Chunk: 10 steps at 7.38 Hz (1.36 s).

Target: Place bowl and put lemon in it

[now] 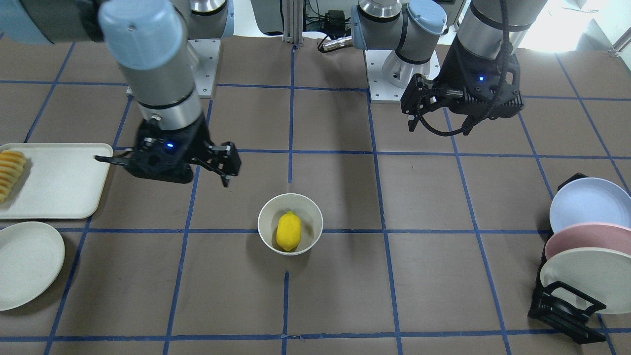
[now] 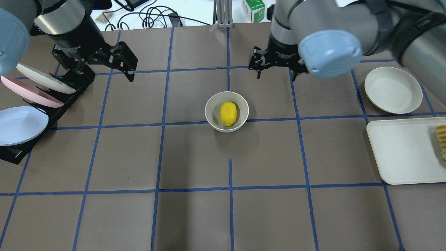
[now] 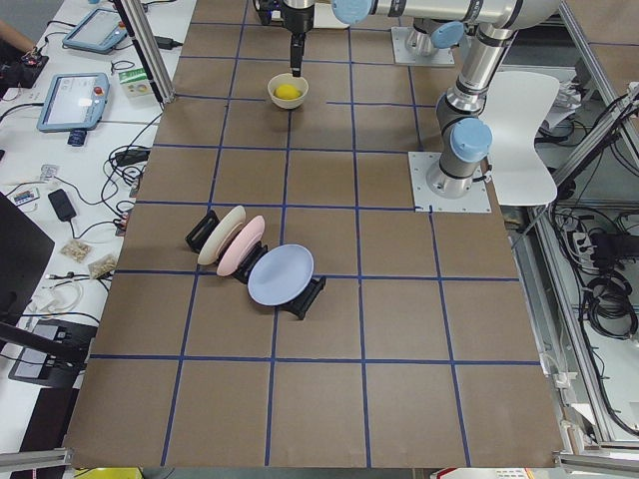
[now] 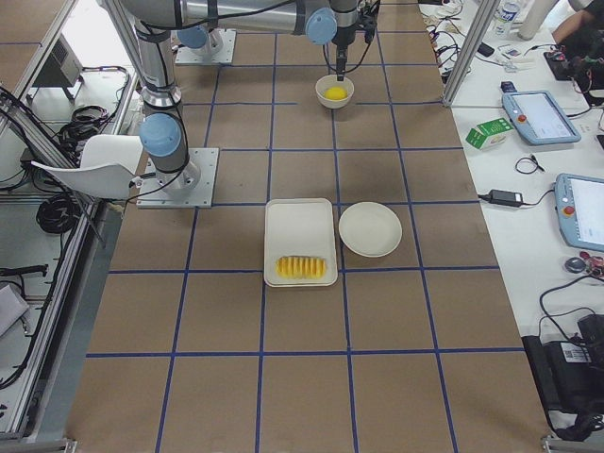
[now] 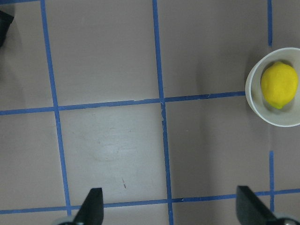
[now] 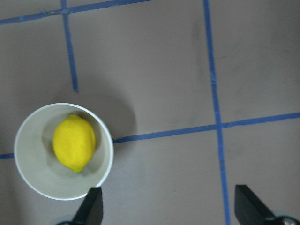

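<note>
The off-white bowl (image 1: 266,217) stands upright near the middle of the table, and the yellow lemon (image 1: 288,230) lies inside it. Both show in the overhead view, bowl (image 2: 210,112) and lemon (image 2: 228,113). My right gripper (image 1: 228,165) is open and empty, raised above the table beside the bowl; its wrist view shows the bowl (image 6: 33,174) with the lemon (image 6: 74,143) at lower left. My left gripper (image 1: 415,105) is open and empty, raised further off near the plate rack; its wrist view shows the bowl (image 5: 256,101) at the right edge.
A black rack (image 2: 21,150) holds three plates on my left. On my right lie a white tray (image 2: 400,153) with a golden, ridged piece of bread and an off-white plate (image 2: 393,90). Blue tape lines grid the brown table.
</note>
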Each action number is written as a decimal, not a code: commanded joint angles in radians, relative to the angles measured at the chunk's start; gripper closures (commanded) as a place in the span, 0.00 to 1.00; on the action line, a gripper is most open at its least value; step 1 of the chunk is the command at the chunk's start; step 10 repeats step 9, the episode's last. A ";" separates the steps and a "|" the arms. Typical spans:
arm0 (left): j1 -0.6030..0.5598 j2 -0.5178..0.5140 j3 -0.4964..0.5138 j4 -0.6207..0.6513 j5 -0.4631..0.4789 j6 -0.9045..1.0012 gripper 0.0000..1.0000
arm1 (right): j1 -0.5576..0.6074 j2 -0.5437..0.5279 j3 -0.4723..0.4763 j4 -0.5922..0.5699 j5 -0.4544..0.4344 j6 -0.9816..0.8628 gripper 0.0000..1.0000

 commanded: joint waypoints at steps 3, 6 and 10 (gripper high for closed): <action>0.000 0.000 0.002 0.001 0.002 0.000 0.00 | -0.150 -0.137 0.010 0.176 -0.001 -0.122 0.00; 0.000 -0.017 0.018 -0.001 0.009 0.000 0.00 | -0.144 -0.178 0.013 0.181 0.019 -0.179 0.00; -0.002 -0.037 0.048 -0.023 0.012 -0.002 0.00 | -0.144 -0.180 0.014 0.181 0.019 -0.176 0.00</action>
